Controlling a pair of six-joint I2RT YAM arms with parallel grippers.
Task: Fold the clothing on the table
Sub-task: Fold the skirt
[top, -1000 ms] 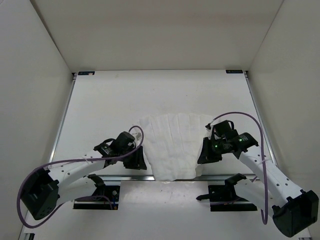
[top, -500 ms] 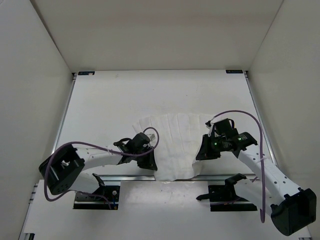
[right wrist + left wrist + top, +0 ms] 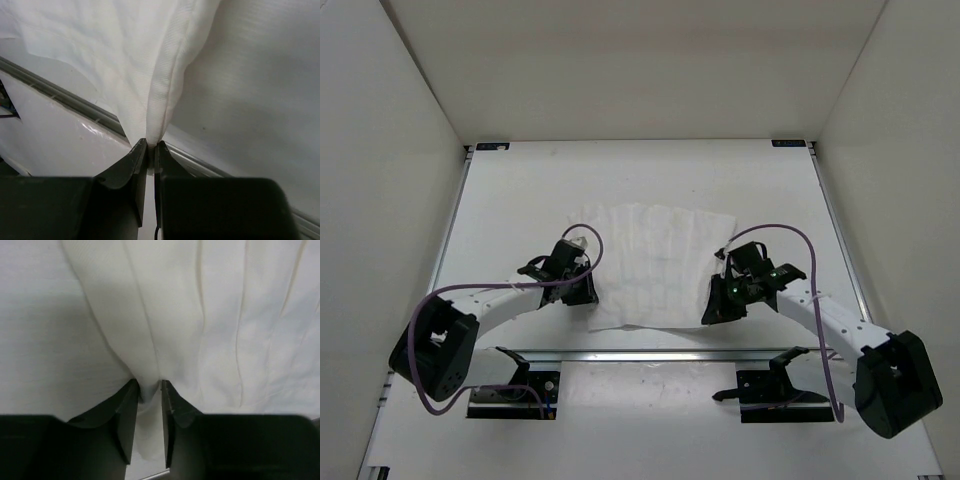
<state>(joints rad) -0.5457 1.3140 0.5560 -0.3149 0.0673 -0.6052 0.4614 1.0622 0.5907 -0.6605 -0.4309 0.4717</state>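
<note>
The table (image 3: 520,190) is a matte white surface boxed in by white walls (image 3: 410,110). Thin metal rails run along its sides (image 3: 447,245) and along its near edge (image 3: 650,354). Two small dark tags (image 3: 492,146) sit at the far corners, their print too small to read.

Beyond both pincers, bare tabletop runs out to the back wall. More bare surface lies outward of each pincer, reaching to the side rails. Behind their fingertips the near rail is close.

The clothing (image 3: 655,265), white and pleated lengthwise, lies spread flat between the two pincers. Its near hem stops just short of the near rail, and its far edge lies beyond both wrists.

The left pincer (image 3: 586,293) sits at the garment's left near corner. In the left wrist view its dark fingers (image 3: 127,410) are partly open around a gathered fold of the clothing (image 3: 225,315). The cloth fills the narrow gap between them and rises in a ridge ahead of the tips, but this pincer (image 3: 148,390) is opening around the fabric.

The right pincer (image 3: 712,312) sits at the right near corner. In the right wrist view its fingers (image 3: 125,175) are nearly together (image 3: 150,145), clenched on the doubled edge of the clothing (image 3: 125,60). The near rail (image 3: 60,92) passes just beside the tips.

A purple cable (image 3: 790,228) loops above the right wrist.
</note>
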